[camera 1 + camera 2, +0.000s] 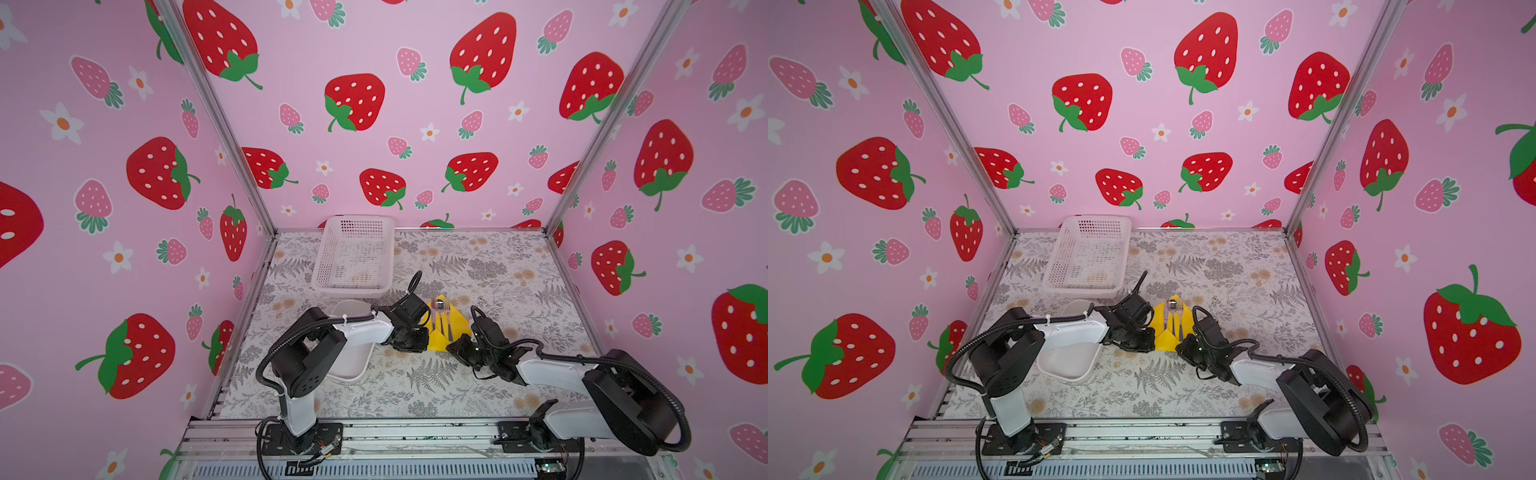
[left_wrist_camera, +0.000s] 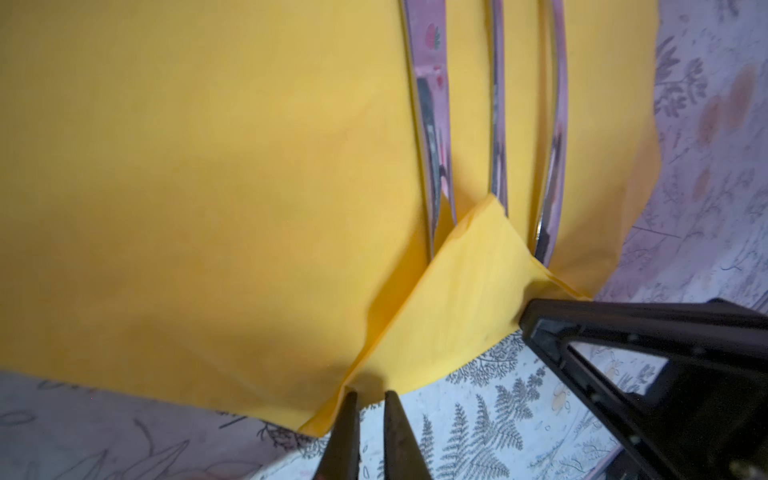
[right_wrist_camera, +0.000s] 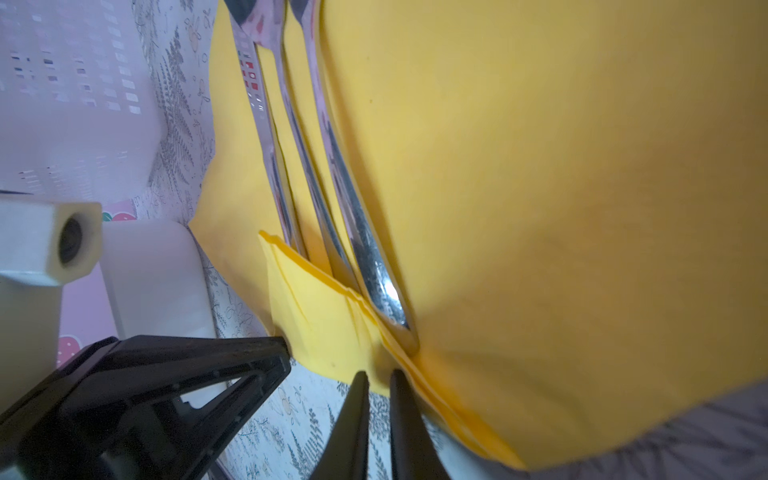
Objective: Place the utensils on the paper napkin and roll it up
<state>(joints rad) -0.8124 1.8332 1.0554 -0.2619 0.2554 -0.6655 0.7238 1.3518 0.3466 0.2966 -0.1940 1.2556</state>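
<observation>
I see the napkin (image 2: 208, 187) folded at 6 o'clock.
My left gripper (image 2: 371, 395) and right gripper (image 3: 378, 372) are nearly shut there; a crooked roll could push the utensils (image 2: 497, 124) out at 12.

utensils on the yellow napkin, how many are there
3 utensils, side by side on the paper napkin: the widest on one flank, a thin one between, a curved one on the other flank. Their ends meet the folded corner; none looks hidden.
</observation>
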